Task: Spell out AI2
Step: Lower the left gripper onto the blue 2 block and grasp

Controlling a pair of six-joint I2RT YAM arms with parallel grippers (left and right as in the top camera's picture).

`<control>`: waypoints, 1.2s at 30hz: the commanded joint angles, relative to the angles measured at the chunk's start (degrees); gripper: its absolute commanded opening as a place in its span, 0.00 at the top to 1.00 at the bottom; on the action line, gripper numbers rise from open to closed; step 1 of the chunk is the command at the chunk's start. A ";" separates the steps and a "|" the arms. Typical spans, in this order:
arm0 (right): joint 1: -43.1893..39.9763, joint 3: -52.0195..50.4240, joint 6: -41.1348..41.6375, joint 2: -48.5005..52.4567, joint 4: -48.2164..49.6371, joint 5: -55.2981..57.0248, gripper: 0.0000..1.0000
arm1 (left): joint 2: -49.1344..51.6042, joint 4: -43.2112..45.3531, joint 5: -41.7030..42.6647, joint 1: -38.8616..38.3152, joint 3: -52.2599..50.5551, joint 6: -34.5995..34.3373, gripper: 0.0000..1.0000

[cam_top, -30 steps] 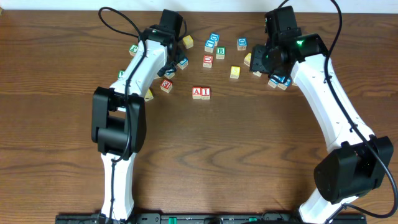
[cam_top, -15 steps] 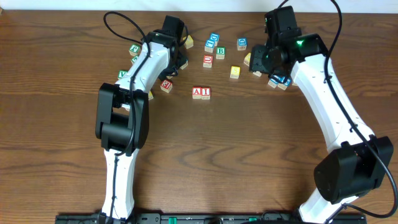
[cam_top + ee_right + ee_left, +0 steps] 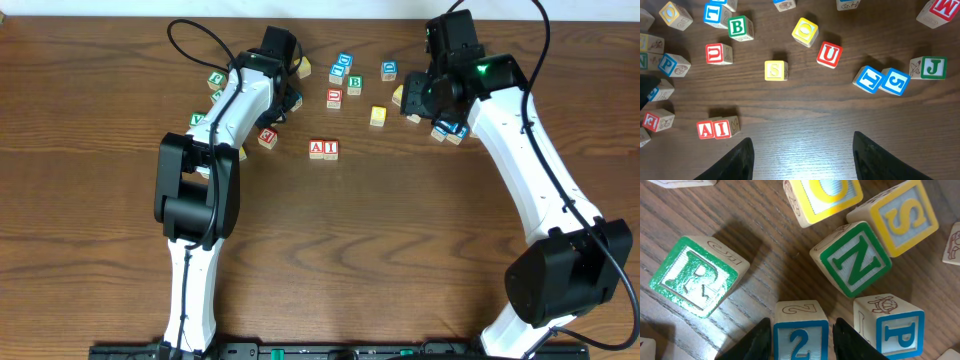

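The A cube (image 3: pixel 317 149) and the I cube (image 3: pixel 331 149) stand touching side by side in mid-table, reading AI; they also show in the right wrist view, A (image 3: pixel 706 129) and I (image 3: pixel 722 128). The blue 2 cube (image 3: pixel 800 340) sits on the table between the fingers of my left gripper (image 3: pixel 802 337), which are closing on its two sides. In the overhead view my left gripper (image 3: pixel 285 98) hides that cube, up and left of the AI pair. My right gripper (image 3: pixel 802 155) is open and empty, held above the table at the right (image 3: pixel 425 95).
Loose cubes crowd the 2 cube: a green R (image 3: pixel 695 275), a green N (image 3: pixel 855 262), a blue P (image 3: pixel 895 330), a yellow S (image 3: pixel 902 215). More cubes lie scattered at the back, among them a red U (image 3: pixel 829 54), a green B (image 3: pixel 738 27) and a yellow S (image 3: pixel 775 70).
One second ago the left arm was placed a little differently; it came down slightly over the cube cluster and has held still since. The right arm and the AI pair have not moved.
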 commanded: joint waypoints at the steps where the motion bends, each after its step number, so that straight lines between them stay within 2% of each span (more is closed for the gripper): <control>1: 0.22 -0.15 -0.39 0.17 -0.04 0.76 0.42 | 1.07 -0.42 -0.55 0.02 -0.22 -0.46 0.61; 6: 0.24 -0.15 -0.39 0.17 -0.04 1.22 0.41 | 1.03 -0.46 -0.52 0.02 0.02 0.55 0.65; 15: 0.22 -0.15 -0.37 0.17 -0.02 1.42 0.40 | -2.54 -0.70 -0.55 0.02 0.28 6.75 0.66; 28: 0.24 -0.15 -0.37 0.17 -0.02 1.42 0.39 | -6.12 -3.48 -0.46 -0.04 0.28 9.81 0.71; 36: 0.15 -0.15 -0.39 0.17 0.68 2.27 0.36 | -8.28 -3.48 -0.09 -1.09 0.28 18.12 0.71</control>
